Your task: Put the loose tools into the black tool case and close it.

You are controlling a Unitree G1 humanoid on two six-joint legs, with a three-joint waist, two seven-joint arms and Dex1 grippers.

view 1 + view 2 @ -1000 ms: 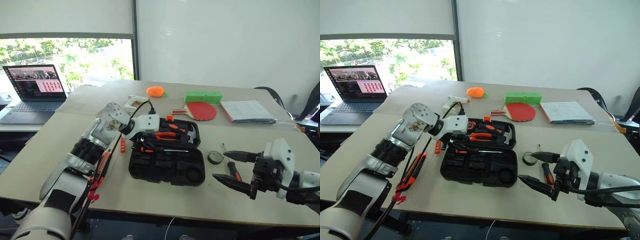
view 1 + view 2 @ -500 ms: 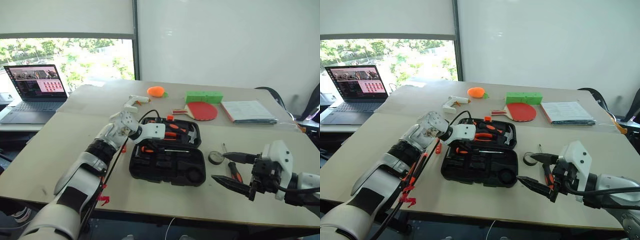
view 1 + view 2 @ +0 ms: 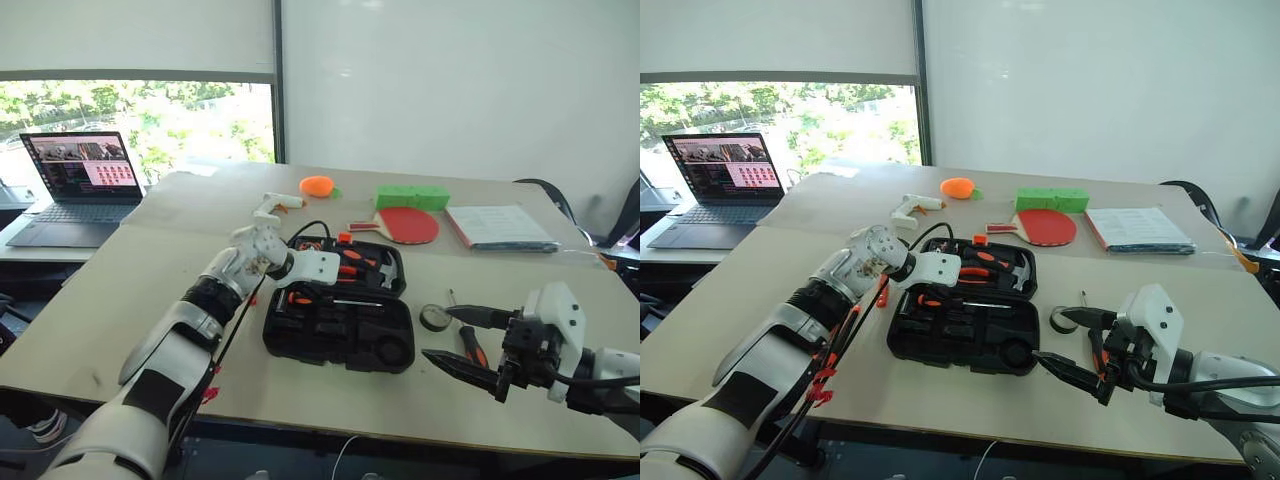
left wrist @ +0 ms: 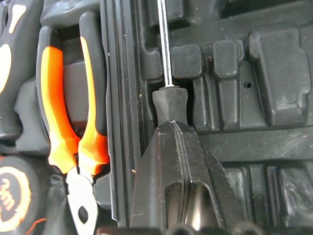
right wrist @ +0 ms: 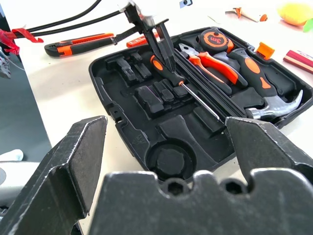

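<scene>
Since a second ago the left gripper has dropped lower into the open case and pinched shut on a screwdriver. Its jaws are clamped together around the dark handle end, and the thin shaft runs straight out ahead of the fingertips along the hinge ridge between the two halves of the case. From the right wrist view you can see the orange part of that handle just behind the jaws, with the shaft lying across the moulded slots.

Off to one side of the left jaws, in the other half of the case, sit the orange-handled pliers, a tape measure and a hammer.

Right gripper hangs over the table with its jaws wide apart, nothing between them. Just past its fingertips on the table lie the second screwdriver and the small dark tape roll, which sits close beside the case.

Knife is on the table behind the left jaws, outside the case, and the little orange piece is by the case's edge next to the left arm.
</scene>
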